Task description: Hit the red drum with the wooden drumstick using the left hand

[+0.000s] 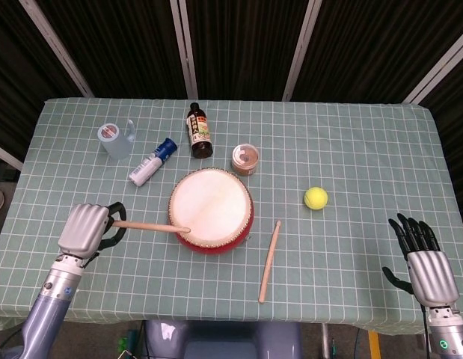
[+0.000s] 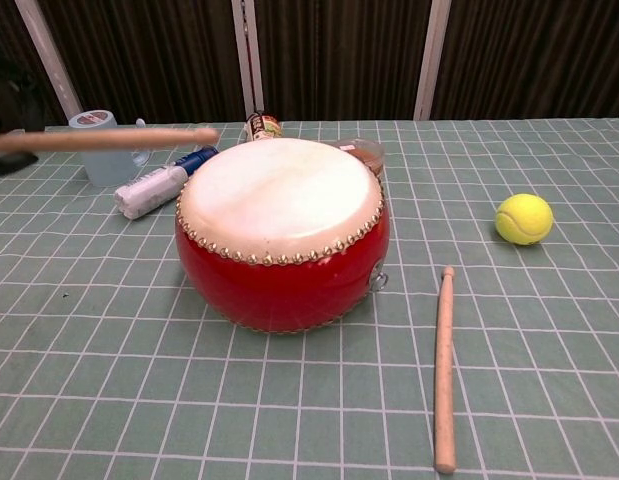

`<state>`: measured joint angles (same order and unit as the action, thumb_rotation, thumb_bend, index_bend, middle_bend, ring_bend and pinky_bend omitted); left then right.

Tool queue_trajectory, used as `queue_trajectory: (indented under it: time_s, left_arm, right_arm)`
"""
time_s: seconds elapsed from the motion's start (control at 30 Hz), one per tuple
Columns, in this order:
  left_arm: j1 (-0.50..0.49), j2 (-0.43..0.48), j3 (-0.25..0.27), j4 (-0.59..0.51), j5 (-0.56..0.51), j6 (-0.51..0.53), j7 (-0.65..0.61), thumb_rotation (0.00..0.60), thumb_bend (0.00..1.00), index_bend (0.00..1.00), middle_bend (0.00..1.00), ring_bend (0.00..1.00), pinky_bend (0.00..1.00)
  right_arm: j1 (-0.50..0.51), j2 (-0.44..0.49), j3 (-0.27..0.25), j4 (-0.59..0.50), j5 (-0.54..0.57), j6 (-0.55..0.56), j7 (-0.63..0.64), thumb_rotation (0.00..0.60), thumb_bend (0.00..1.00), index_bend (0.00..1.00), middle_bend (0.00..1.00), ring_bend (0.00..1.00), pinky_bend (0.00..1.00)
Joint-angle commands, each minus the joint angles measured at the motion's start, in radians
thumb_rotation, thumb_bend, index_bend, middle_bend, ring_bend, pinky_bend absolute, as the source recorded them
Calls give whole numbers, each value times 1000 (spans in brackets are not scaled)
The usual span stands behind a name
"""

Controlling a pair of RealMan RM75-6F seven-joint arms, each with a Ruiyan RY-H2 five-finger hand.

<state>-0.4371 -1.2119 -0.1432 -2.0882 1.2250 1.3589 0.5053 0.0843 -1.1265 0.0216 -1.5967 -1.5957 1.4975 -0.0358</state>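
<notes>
The red drum (image 1: 211,210) (image 2: 282,232) with a pale skin stands in the middle of the checked tablecloth. My left hand (image 1: 86,230) is left of it and grips a wooden drumstick (image 1: 149,226) (image 2: 107,138) by its end. The stick is lifted off the table and lies level, its tip over the drum's left edge. In the chest view only a dark bit of the left hand (image 2: 7,100) shows at the left border. My right hand (image 1: 424,262) hovers at the table's front right, fingers apart, holding nothing.
A second drumstick (image 1: 269,260) (image 2: 444,368) lies right of the drum. A tennis ball (image 1: 316,197) (image 2: 524,218) sits further right. Behind the drum are a dark bottle (image 1: 199,132), a small round tin (image 1: 245,158), a white-and-blue tube (image 1: 152,161) and a pale blue mug (image 1: 115,139).
</notes>
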Motion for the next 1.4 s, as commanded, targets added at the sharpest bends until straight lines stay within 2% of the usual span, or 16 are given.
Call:
queue_trajectory:
  time_s: [0.03,0.17,0.23,0.4,0.47,0.57,0.67,0.83,0.9,0.97,1.03,1.17,1.27,1.4]
  left_arm:
    - [-3,-18,-43,-20,20,34,-34,600,514,719,1000,1000,947]
    - [-38,-97,-116,10,10,68,-49,600,514,719,1000,1000,947]
    - [-74,-179,-169,75,12,97,-53,600,513,719,1000,1000,947]
    - [-146,-332,-230,219,-14,118,-41,600,512,716,1000,1000,947]
    - [-164,-372,-229,276,-28,114,-19,600,511,716,1000,1000,947]
    - [-178,-410,-184,358,-113,61,71,600,510,718,1000,1000,947]
    - [-184,-376,-102,376,-274,-27,294,600,509,724,1000,1000,965]
    - [-207,-283,-82,226,-571,-33,574,600,510,732,1000,1000,975]
    - [-219,-250,-95,178,-625,-8,615,600,511,732,1000,1000,975]
    - [-211,-234,-115,154,-594,10,560,600,510,734,1000,1000,975]
    - [-180,-241,-144,152,-426,23,369,600,510,735,1000,1000,975]
    - [-139,-265,-159,178,-104,105,79,600,510,735,1000,1000,975]
    - [-136,-287,-178,178,9,158,-16,600,510,734,1000,1000,975]
    - [-142,-290,-211,136,66,189,-46,600,509,733,1000,1000,975]
  right_arm:
    - [1,0,0,-1,0,-2,-2,600,264,0,0,0,66]
    - [1,0,0,-2,-2,-1,-1,600,264,0,0,0,66]
    - [1,0,-1,0,-2,0,1,600,264,0,0,0,66]
    - [2,1,0,2,-3,-1,6,600,264,0,0,0,66]
    - [2,1,0,4,-3,-1,9,600,264,0,0,0,66]
    - [3,3,-1,5,-3,-3,14,600,264,0,0,0,66]
    - [1,4,-1,5,-4,0,22,600,264,0,0,0,66]
    - [-2,2,5,11,-17,24,40,600,264,0,0,0,66]
    - [-2,0,4,15,-19,27,45,600,264,0,0,0,66]
    - [-3,0,2,17,-20,25,43,600,264,0,0,0,66]
    - [-3,-1,2,16,-22,27,40,600,264,0,0,0,66]
    - [-4,-3,0,14,-22,25,30,600,264,0,0,0,66]
    - [-4,-4,1,14,-19,24,27,600,264,0,0,0,66]
    - [-4,-2,1,11,-12,19,26,600,264,0,0,0,66]
